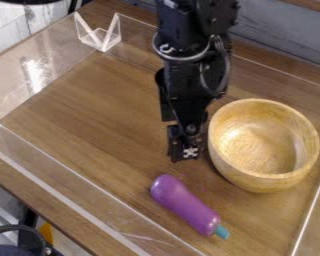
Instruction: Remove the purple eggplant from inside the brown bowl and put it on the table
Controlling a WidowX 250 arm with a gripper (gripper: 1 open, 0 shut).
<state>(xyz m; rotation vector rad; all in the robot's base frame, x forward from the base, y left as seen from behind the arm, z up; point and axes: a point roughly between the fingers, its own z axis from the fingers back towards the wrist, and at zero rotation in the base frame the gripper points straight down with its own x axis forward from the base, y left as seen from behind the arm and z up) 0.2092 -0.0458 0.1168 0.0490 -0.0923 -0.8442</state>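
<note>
So the purple eggplant [184, 205] was found lying flat on the table [89, 120], out in front of the brown bowl [263, 143] and clear of its rim, with the teal stem tip pointed toward the lower right. The bowl's hollow was seen to be empty, so the job looked still to be done from how things were laid out.

The gripper [184, 153] was held pointing straight down, just above the table between the eggplant and the bowl's left side. Its jaws couldn't be made out well at this angle, but they were taken to be spread wide, and nothing was seen pinched between them. A gap was visible between the fingertips and the eggplant's rounded end.

For the step in hand, which was judged to be the reach and grasp, a move over the eggplant and then a straight descent would probably be best. The eggplant is glossy and rounded, so it could be set rolling by any sideways brush from a finger. The bowl rim is also close on the right side, so a swing that way should be avoided. Once the eggplant is gripped and enough height is gained, the arm could be moved off freely.
</note>
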